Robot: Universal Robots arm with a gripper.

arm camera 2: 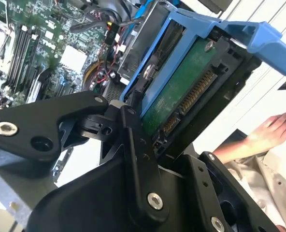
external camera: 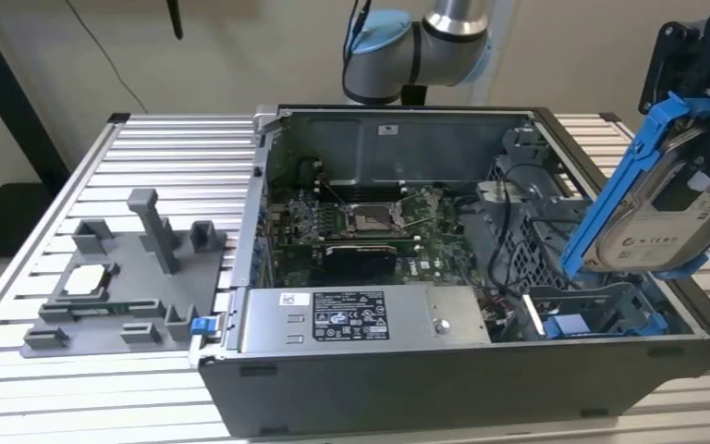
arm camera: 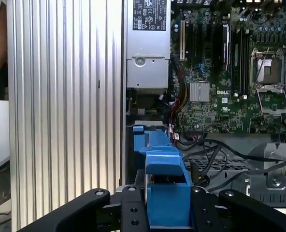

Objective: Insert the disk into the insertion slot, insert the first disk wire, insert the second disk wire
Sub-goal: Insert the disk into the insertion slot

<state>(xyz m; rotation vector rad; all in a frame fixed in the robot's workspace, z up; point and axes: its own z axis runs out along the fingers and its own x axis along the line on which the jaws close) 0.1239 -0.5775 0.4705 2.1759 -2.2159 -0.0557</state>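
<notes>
So the gripper (arm camera: 167, 210) is clamped on the disk (external camera: 657, 222) right now. In the first wrist view you can see the black fingers (arm camera: 133, 212) squeezing the blue carrier (external camera: 620, 185) from both sides. The disk is up in the air, tilted pretty steeply, over the corner of the case (external camera: 454, 388) at the exterior view's right. Its low end points down at the slot (external camera: 595, 305), the grey metal bay with the blue plastic bits. The white label faces the exterior camera. The disk isn't seated in the slot yet; the low end hangs just over the bay's opening, and I can't tell if it's touching the metal. The second wrist view shows the disk's underside, a green circuit board with the connector (arm camera 2: 196, 92) sitting bare along one edge. There's also a person's hand (arm camera 2: 271, 130) off to the side in that view, well away from the disk. Black cables (arm camera: 220, 150) lie loose across the drive cage next to the motherboard (external camera: 355, 217). The power supply (external camera: 355, 319) with its sticker sits along the near wall of the case, just beside the slot toward the exterior view's left. The whole case is on a slatted aluminium table (external camera: 170, 148), and a grey fixture (external camera: 121, 277) sits on it at the exterior view's left, apart from the case. The arm (external camera: 429, 37) comes in from behind the case.
</notes>
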